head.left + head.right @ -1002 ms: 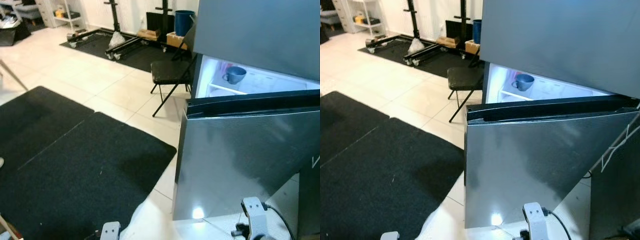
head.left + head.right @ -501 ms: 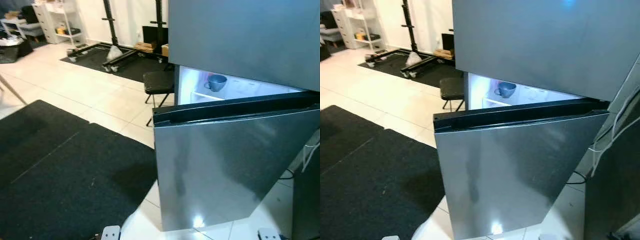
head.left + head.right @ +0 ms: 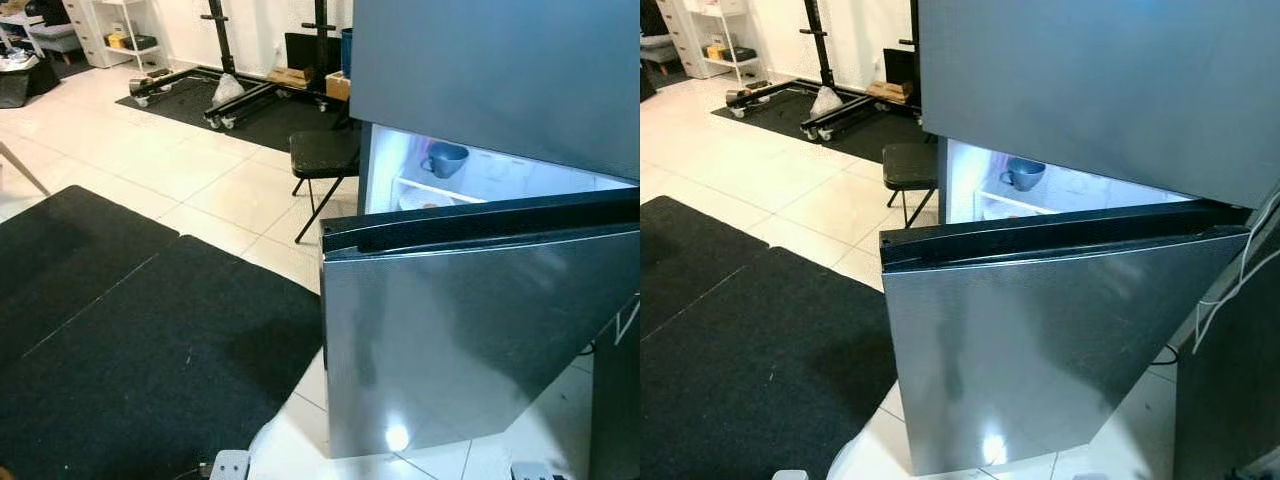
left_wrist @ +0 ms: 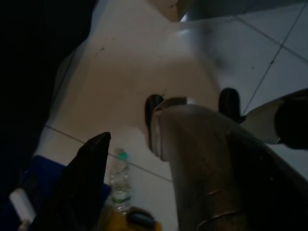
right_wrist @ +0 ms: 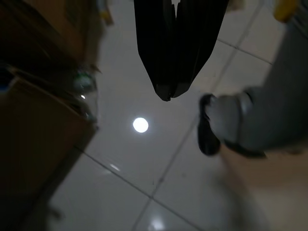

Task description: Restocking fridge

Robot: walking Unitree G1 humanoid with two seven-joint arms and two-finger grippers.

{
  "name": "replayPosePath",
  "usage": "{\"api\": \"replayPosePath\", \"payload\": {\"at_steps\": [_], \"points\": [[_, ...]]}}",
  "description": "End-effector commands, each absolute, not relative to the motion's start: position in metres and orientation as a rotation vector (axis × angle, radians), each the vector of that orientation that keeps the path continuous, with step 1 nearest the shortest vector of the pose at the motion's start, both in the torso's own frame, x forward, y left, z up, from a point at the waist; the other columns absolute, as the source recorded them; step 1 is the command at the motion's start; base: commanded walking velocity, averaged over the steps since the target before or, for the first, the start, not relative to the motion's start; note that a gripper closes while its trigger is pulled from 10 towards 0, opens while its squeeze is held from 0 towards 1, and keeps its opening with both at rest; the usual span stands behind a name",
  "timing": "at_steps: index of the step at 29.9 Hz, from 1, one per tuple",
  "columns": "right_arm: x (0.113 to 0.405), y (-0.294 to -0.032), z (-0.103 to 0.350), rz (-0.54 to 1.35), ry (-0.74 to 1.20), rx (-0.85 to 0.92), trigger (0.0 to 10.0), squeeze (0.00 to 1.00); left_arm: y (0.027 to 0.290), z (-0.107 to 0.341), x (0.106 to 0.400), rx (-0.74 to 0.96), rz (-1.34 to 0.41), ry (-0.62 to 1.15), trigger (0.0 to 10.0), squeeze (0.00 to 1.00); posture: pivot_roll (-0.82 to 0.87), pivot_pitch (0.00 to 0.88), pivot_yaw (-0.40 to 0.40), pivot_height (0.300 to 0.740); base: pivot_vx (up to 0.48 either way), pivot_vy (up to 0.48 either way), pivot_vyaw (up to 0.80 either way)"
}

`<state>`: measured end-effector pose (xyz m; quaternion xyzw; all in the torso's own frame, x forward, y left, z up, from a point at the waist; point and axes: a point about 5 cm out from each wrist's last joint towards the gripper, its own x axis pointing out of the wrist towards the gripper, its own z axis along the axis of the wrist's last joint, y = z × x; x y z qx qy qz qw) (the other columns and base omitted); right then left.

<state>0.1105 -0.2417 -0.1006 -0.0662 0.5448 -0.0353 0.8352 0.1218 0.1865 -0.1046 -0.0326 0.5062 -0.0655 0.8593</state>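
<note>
Left eye view: one fridge (image 3: 470, 330), one blue cup (image 3: 446, 158), one chair (image 3: 322, 152).

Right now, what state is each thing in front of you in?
Stainless steel lower fridge door: swung open.
Fridge interior: lit.
Blue mug: upright on a fridge shelf.
Black folding chair: unfolded, standing beside the fridge.
Right hand: shut, hanging over floor tiles.

Right pincer (image 5: 168, 94) seemingly closed, downward.
</note>
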Motion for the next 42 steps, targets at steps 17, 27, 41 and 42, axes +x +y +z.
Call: {"api": "replayPosePath", "payload": {"at_steps": [17, 27, 41, 42], "points": [[0.1, -0.249, -0.102, -0.087, 1.211, -0.194, 10.0, 0.0, 0.2, -0.103, 0.123, 0.014, -0.133, 1.087, 10.0, 0.0, 0.01, 0.0, -0.032, 0.74, 0.0, 0.0, 0.0], [0.096, -0.265, -0.098, -0.096, 1.228, -0.234, 10.0, 0.0, 0.178, -0.109, 0.115, -0.055, -0.128, 1.101, 10.0, 0.0, 0.0, 0.0, -0.088, 0.74, 0.0, 0.0, 0.0], [0.103, -0.268, -0.096, -0.1, 1.21, -0.237, 10.0, 0.0, 0.173, -0.109, 0.115, -0.077, -0.134, 1.101, 10.0, 0.0, -0.03, 0.0, -0.085, 0.74, 0.0, 0.0, 0.0], [0.103, -0.268, -0.096, -0.1, 1.21, -0.237, 10.0, 0.0, 0.173, -0.109, 0.115, -0.077, -0.134, 1.101, 10.0, 0.0, -0.03, 0.0, -0.085, 0.74, 0.0, 0.0, 0.0]]}}
